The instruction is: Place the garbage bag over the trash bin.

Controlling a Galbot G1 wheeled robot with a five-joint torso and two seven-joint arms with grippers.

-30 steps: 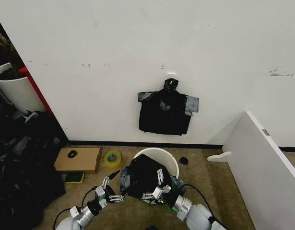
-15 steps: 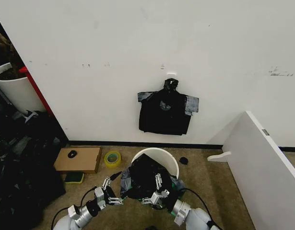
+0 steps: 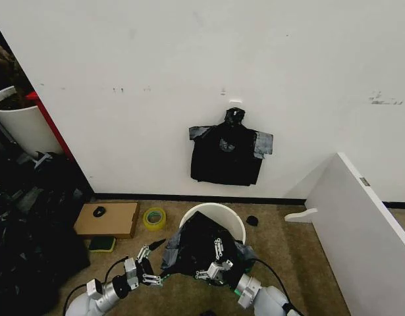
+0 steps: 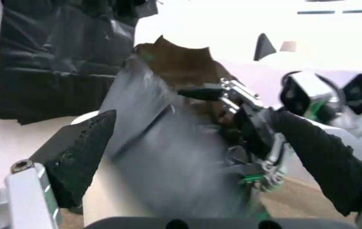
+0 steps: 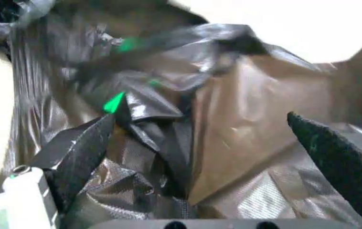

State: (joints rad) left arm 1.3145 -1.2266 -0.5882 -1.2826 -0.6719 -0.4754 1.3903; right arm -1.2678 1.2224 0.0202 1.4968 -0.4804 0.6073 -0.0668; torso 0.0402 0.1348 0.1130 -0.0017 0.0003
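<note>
Left gripper (image 3: 151, 263) drew back, open | garbage bag (image 3: 197, 247) stretched | right gripper (image 3: 215, 260) open

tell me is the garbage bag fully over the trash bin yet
Not yet: the garbage bag drapes the near side, while the far rim of the trash bin stays bare.

Garbage bag (image 3: 199, 247), loose black plastic: one, draped over the near side of the bin. Trash bin (image 3: 215, 214), round cream-white bucket: one, near the wall at centre. White plant pot (image 3: 21, 125): one, far left. Flat black bundle (image 3: 227, 158) on the wall: one, with two grey tabs at its upper corners. Cardboard box (image 3: 108, 219): one, left of the bucket, bearing one small dark object (image 3: 99, 211). Tape roll (image 3: 154, 218): one, between box and bucket. Small dark item (image 3: 252, 220) on the floor right of the bucket: one. White panel (image 3: 360, 224): one, right. Heap of dark bags (image 3: 31, 237), left: apparently several, count unclear. Grippers: two, left gripper (image 3: 148, 263) and right gripper (image 3: 214, 262).
</note>
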